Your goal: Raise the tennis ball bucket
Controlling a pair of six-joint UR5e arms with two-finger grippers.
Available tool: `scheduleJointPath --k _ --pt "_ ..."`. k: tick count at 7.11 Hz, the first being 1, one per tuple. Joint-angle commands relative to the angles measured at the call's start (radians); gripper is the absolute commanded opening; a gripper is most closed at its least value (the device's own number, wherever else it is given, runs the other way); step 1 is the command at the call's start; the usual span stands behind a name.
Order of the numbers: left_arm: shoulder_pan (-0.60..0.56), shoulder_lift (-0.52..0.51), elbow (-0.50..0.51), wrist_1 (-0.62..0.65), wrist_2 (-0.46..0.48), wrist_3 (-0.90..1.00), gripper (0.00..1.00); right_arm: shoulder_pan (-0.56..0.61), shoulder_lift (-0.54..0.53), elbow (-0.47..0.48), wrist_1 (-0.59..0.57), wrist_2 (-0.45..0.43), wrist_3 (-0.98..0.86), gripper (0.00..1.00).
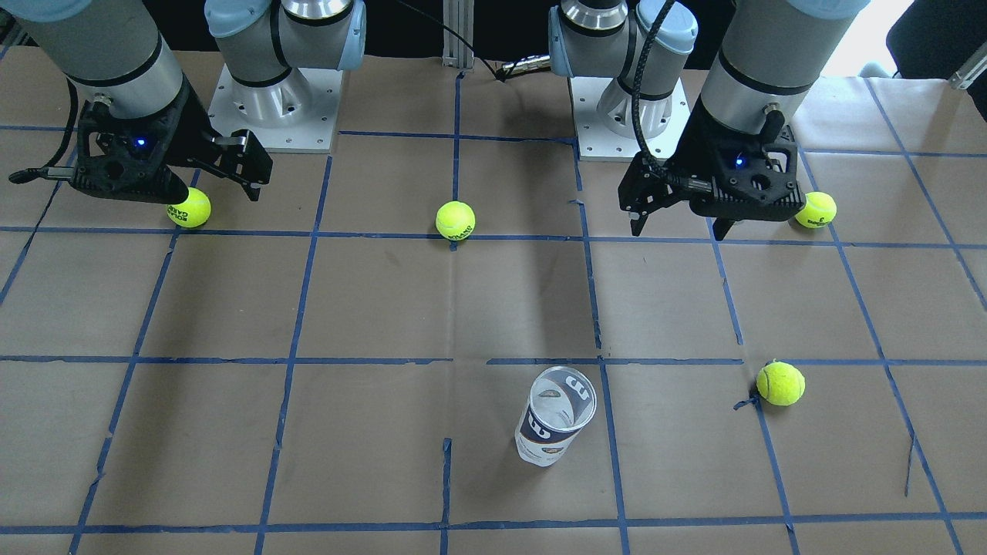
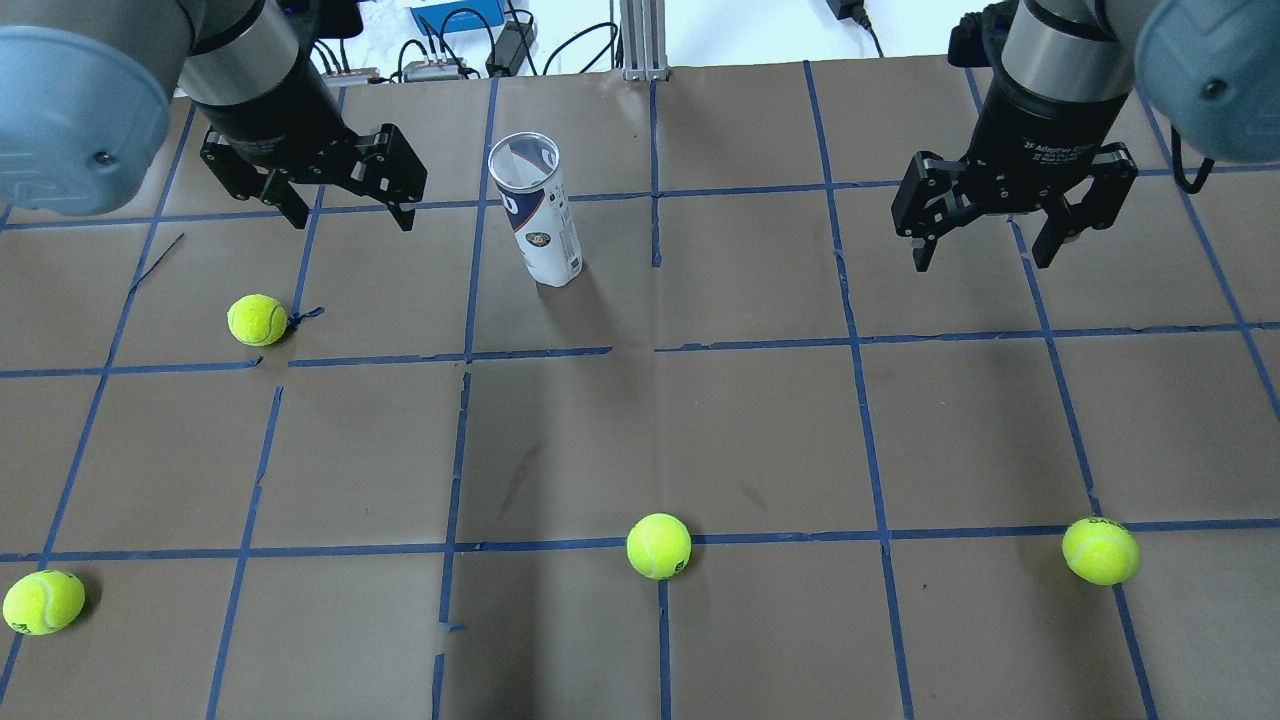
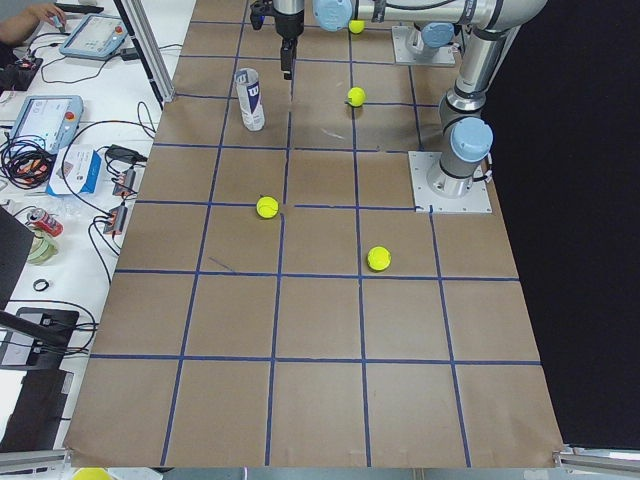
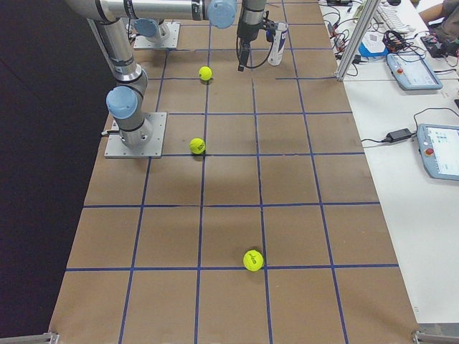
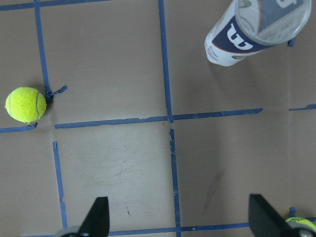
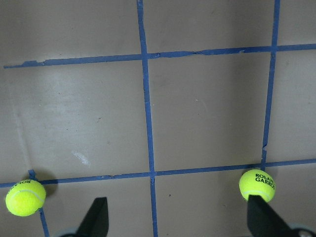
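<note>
The tennis ball bucket [image 2: 540, 215] is a clear tube with a white and navy label. It stands upright on the brown table, top open, with no ball showing inside. It also shows in the front view [image 1: 555, 416] and at the top right of the left wrist view [image 5: 252, 32]. My left gripper [image 2: 353, 222] is open and empty. It hovers above the table to the bucket's left, apart from it. My right gripper [image 2: 985, 262] is open and empty, far to the bucket's right.
Several yellow-green tennis balls lie loose on the table: one near the left gripper [image 2: 257, 320], one in the middle [image 2: 658, 546], one at the near right [image 2: 1100, 551], one at the near left [image 2: 43, 602]. Blue tape lines grid the table. Cables and devices lie beyond the far edge [image 2: 450, 40].
</note>
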Motion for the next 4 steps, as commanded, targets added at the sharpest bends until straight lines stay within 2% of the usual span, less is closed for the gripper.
scheduleJointPath --k 1,4 --pt "0.007 0.017 -0.029 0.001 -0.005 0.0 1.0 0.001 0.002 -0.002 -0.002 0.001 0.0 1.0" --pt "0.011 0.017 -0.028 0.002 0.0 0.001 1.0 0.001 0.002 0.0 -0.002 0.001 0.0 1.0"
